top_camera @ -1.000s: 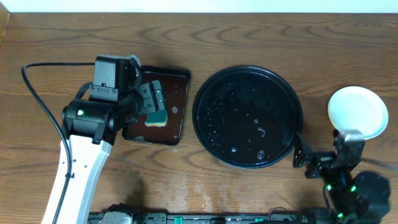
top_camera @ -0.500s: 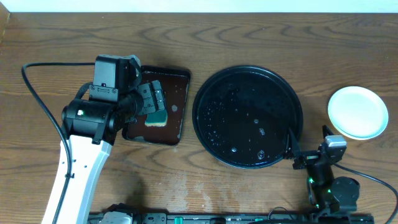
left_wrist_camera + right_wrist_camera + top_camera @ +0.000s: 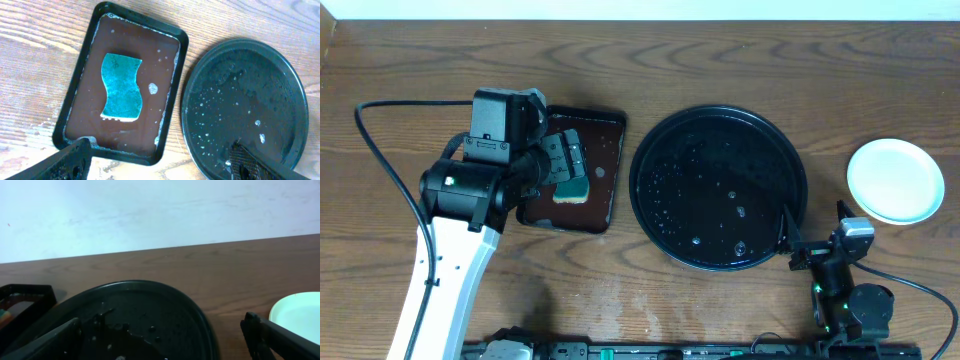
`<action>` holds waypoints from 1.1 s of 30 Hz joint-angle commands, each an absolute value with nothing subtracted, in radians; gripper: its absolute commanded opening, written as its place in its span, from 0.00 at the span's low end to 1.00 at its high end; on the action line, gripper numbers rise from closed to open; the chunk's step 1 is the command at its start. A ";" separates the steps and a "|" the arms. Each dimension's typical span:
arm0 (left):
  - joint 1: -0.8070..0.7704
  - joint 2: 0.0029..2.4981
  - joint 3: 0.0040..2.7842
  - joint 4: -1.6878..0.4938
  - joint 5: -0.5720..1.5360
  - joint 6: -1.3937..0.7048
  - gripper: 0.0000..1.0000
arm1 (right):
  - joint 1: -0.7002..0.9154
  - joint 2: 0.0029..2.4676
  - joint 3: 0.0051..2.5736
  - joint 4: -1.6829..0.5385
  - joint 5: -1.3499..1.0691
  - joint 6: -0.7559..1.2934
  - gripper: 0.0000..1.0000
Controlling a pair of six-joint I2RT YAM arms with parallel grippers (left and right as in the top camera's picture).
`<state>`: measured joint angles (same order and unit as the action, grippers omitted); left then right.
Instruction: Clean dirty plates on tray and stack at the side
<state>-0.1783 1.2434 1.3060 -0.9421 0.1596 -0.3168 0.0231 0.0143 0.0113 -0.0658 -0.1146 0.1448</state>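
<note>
Your black tray held no plates; the plates sat on the table to its right, count unclear. Left gripper hung spread, empty, over the sponge; right gripper spread, empty. Likely finished: you needed only to park both arms.

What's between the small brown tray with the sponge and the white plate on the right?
The big round black tray, speckled with water drops, lies between the brown tray and the plate. The overhead view shows it.
</note>
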 commanded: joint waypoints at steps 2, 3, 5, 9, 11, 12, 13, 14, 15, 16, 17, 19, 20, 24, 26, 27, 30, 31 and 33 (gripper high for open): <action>-0.177 1.245 1.322 -0.945 0.172 -0.315 0.88 | 0.054 0.052 0.006 -0.066 -0.105 0.133 0.99; -0.177 1.245 1.322 -0.946 0.172 -0.315 0.88 | 0.054 0.060 0.006 -0.066 -0.105 0.133 0.99; -0.177 1.240 1.320 -0.945 0.172 -0.315 0.88 | 0.054 0.074 0.006 -0.066 -0.105 0.133 0.99; -0.181 1.225 1.319 -0.946 0.172 -0.315 0.88 | 0.054 0.090 0.006 -0.066 -0.105 0.133 0.99; -0.181 1.220 1.319 -0.950 0.172 -0.314 0.88 | 0.054 0.095 0.006 -0.066 -0.105 0.133 0.99; -0.181 1.214 1.319 -0.966 0.172 -0.314 0.88 | 0.054 0.096 0.006 -0.066 -0.105 0.133 0.99; -0.181 1.204 1.316 -0.980 0.172 -0.315 0.88 | 0.054 0.096 0.006 -0.066 -0.105 0.133 0.99; -0.181 1.188 1.310 -0.982 0.167 -0.314 0.88 | 0.054 0.096 0.006 -0.066 -0.105 0.133 0.99; -0.181 1.162 1.294 -0.972 0.146 -0.314 0.89 | 0.054 0.096 0.006 -0.066 -0.105 0.133 0.99; -0.181 1.132 1.272 -0.950 0.127 -0.314 0.88 | 0.054 0.096 0.006 -0.066 -0.105 0.133 0.99; -0.181 1.096 1.244 -0.918 0.118 -0.314 0.88 | 0.054 0.096 0.006 -0.066 -0.105 0.133 0.99; -0.179 1.014 1.165 -0.806 0.089 -0.313 0.88 | 0.054 0.096 0.006 -0.066 -0.105 0.133 0.99; -0.179 0.970 1.117 -0.738 0.081 -0.303 0.89 | 0.054 0.096 0.006 -0.066 -0.105 0.133 0.99; -0.170 0.785 0.910 -0.489 0.082 -0.254 0.88 | 0.054 0.096 0.006 -0.066 -0.105 0.133 0.99; -0.151 0.689 0.810 -0.393 0.082 -0.254 0.88 | 0.054 0.096 0.006 -0.066 -0.105 0.133 0.99; -0.142 0.644 0.768 -0.356 0.082 -0.254 0.89 | 0.054 0.096 0.006 -0.066 -0.105 0.133 0.99; -0.113 0.498 0.642 -0.270 0.082 -0.239 0.88 | 0.054 0.096 0.006 -0.066 -0.105 0.133 0.99; -0.108 0.470 0.620 -0.258 0.082 -0.233 0.88 | 0.054 0.096 0.006 -0.066 -0.105 0.133 0.99; -0.095 0.381 0.550 -0.229 0.083 -0.216 0.89 | 0.054 0.096 0.006 -0.066 -0.105 0.133 0.99</action>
<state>-0.1123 0.4679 0.6163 -0.2527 0.0975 -0.2584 0.0494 0.0963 0.0101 -0.0654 -0.1112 0.1444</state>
